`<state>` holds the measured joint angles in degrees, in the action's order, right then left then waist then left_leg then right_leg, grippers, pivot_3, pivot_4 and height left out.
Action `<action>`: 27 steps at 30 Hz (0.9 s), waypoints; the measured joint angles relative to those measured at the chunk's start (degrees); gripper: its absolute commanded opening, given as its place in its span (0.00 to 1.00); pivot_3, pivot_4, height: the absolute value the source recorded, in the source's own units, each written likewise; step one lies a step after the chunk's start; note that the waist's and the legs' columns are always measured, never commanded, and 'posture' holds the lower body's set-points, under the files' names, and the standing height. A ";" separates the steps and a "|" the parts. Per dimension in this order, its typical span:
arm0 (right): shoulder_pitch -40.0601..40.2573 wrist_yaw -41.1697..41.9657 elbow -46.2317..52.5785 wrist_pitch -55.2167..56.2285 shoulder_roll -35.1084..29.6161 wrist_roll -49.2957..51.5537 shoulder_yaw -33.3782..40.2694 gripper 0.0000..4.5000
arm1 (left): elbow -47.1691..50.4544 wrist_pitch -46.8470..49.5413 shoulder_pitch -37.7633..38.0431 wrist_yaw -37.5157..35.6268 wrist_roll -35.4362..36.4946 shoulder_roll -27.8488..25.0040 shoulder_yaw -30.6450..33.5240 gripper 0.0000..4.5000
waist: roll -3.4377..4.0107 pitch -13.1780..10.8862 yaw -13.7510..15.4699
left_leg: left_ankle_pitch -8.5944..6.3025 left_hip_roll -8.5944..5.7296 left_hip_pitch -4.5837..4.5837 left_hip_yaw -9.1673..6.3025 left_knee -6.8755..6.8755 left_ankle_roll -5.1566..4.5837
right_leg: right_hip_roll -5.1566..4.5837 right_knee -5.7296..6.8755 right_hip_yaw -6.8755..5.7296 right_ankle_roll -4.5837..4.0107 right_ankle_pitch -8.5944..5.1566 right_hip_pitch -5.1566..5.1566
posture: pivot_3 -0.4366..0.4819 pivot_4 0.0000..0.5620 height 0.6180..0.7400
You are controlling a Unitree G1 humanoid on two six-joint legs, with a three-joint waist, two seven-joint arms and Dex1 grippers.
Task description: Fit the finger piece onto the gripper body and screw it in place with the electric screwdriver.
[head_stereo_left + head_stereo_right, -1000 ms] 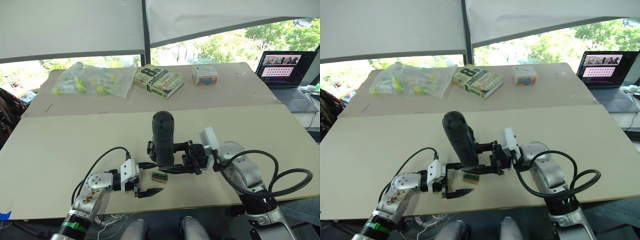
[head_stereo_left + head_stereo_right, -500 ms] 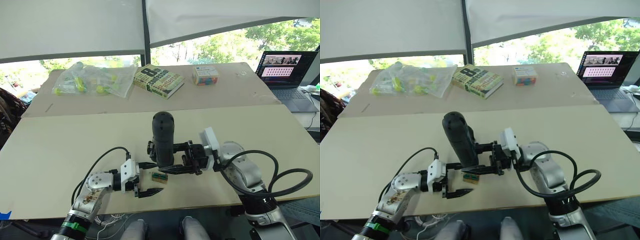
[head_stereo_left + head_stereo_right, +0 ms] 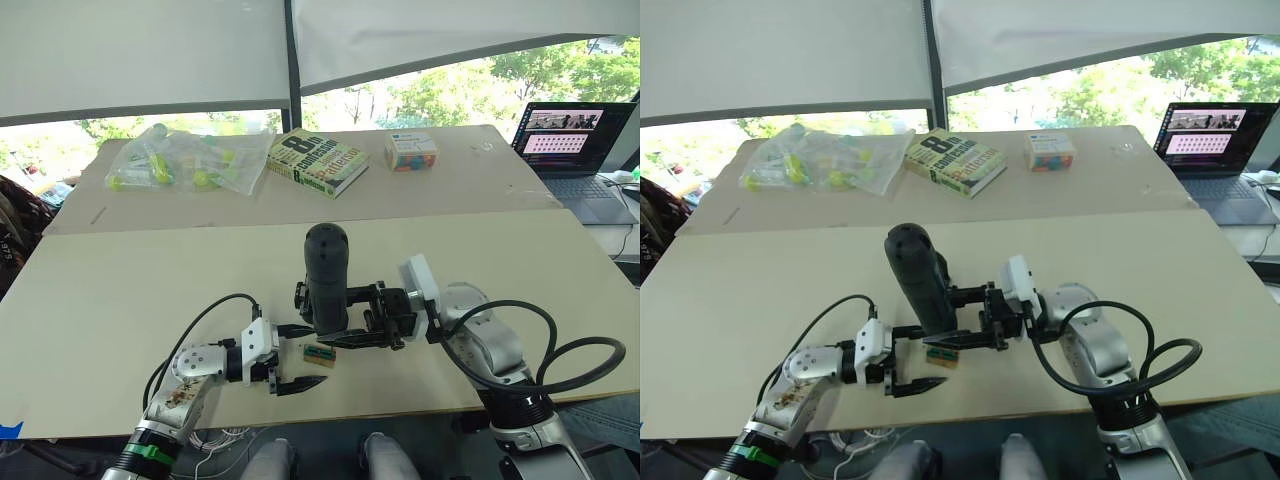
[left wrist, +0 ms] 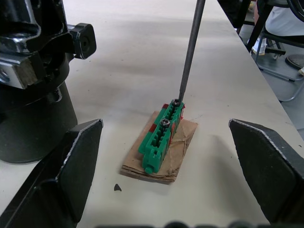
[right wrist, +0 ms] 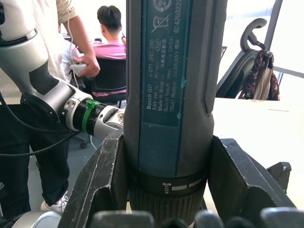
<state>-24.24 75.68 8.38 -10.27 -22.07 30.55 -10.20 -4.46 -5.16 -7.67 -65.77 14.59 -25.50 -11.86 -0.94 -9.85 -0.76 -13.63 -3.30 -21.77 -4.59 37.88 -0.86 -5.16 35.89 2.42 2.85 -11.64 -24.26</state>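
My right gripper (image 3: pixel 336 316) is shut on the electric screwdriver (image 3: pixel 326 276), a thick black cylinder held upright over the middle of the table (image 3: pixel 120 300). Its thin metal bit (image 4: pixel 190 52) comes down onto a screw in a small tan-and-green block (image 4: pixel 164 137). My left gripper (image 3: pixel 300 357) is open, with one finger on either side of that block and touching nothing. A black part with silvery details, apparently the gripper body (image 4: pixel 28 52), stands just beyond the block, mostly hidden behind the screwdriver in the eye views. The finger piece is out of view.
At the table's back lie a plastic bag of small parts (image 3: pixel 185 158), a book (image 3: pixel 317 160) and a small colourful box (image 3: pixel 411 150). A laptop (image 3: pixel 575 140) sits at the far right. The block lies close to the table's near edge. People (image 5: pixel 111 38) are on my side of the table.
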 measured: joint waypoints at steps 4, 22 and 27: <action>0.00 -0.07 -0.14 0.00 0.09 0.01 0.01 0.43 | 0.00 0.00 0.00 0.00 0.00 0.01 0.00 1.00 | 0.00 0.00 0.00 | 0.00 0.00 0.00 0.00 0.00 0.00 | 0.00 0.00 0.00 0.00 0.00 0.00 | 0.48 0.27 0.98; -0.29 -0.12 -1.03 0.00 0.42 0.07 0.20 0.43 | -0.02 -0.07 0.06 0.00 0.00 0.00 0.01 1.00 | 0.00 0.02 -0.01 | 0.00 0.00 0.02 0.00 0.00 0.00 | 0.00 0.00 0.00 0.00 0.00 0.02 | 0.48 0.27 0.98; -0.29 0.01 -1.03 0.00 0.35 0.07 0.23 0.43 | -0.02 -0.13 0.12 0.01 0.00 0.01 0.02 1.00 | 0.00 0.02 0.00 | 0.00 0.00 0.02 0.00 0.00 0.00 | 0.00 0.00 0.00 0.00 0.00 0.02 | 0.48 0.27 0.98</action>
<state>-24.54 75.68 7.36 -10.27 -21.72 30.62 -9.97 -4.48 -5.29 -7.55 -65.77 14.59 -25.49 -11.85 -0.93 -9.83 -0.76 -13.64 -3.30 -21.75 -4.59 37.88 -0.86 -5.16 35.88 2.42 2.85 -11.64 -24.25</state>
